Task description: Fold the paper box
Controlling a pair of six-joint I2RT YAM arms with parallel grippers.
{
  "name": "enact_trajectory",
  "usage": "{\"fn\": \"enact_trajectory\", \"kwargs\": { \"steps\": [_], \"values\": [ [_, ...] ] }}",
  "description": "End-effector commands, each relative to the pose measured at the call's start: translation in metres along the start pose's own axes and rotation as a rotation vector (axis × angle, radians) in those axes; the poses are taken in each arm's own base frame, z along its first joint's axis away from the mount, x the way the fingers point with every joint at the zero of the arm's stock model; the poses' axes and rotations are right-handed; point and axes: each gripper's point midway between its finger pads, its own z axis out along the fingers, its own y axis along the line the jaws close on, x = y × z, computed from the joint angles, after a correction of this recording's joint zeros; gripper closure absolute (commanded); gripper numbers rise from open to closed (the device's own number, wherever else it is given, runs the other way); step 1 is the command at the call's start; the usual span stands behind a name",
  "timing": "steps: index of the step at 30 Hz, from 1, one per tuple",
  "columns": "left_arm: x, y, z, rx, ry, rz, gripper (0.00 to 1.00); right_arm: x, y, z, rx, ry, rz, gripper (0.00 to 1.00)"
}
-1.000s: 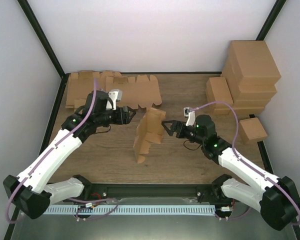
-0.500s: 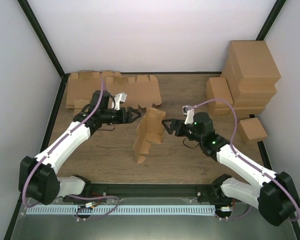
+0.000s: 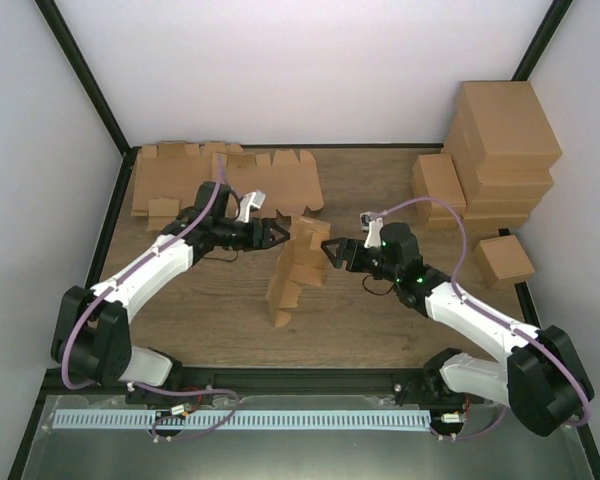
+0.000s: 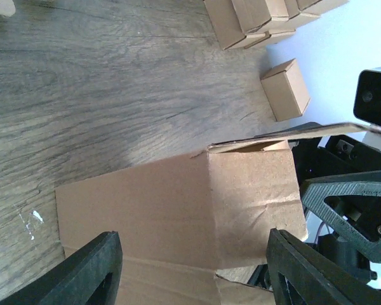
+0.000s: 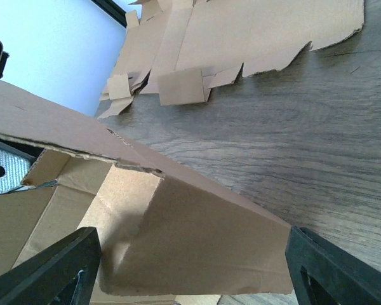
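Cardboard half-formed, the paper box stands upright between left gripper and right gripper, both spread wide, holding nothing. Pressing evenly along the creases should keep walls square.

White arms; black hands; purple cables

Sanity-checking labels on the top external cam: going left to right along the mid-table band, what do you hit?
left end effector → paper box → right end effector → small lone carton. Skipped the flat blanks and the carton stack: they overlap others sideways.
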Motion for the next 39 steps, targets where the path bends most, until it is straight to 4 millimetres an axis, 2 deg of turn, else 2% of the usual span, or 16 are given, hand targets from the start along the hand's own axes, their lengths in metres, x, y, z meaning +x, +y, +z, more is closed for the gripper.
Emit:
{"fn": "enact_trajectory", "kwargs": {
  "steps": [1, 15, 30, 35, 39],
  "values": [
    [0.001, -0.002, 0.005, 0.043, 0.012, 0.031, 0.38, -0.018, 0.015, -0.001, -0.041, -0.040, -0.029, 0.18],
    [0.012, 0.013, 0.017, 0.040, 0.051, -0.002, 0.41, -0.023, 0.017, -0.003, -0.027, -0.043, -0.064, 0.19],
    [0.007, -0.002, 0.009, 0.081, 0.030, 0.009, 0.40, -0.020, 0.012, 0.005, -0.007, -0.014, -0.070, 0.25],
    [0.009, 0.001, 0.011, 0.078, 0.037, 0.004, 0.40, -0.019, 0.008, 0.004, 0.010, -0.016, -0.069, 0.26],
    [0.008, -0.001, 0.010, 0.079, 0.035, 0.008, 0.40, -0.027, 0.016, -0.004, 0.000, -0.040, -0.092, 0.24]
  ]
}}
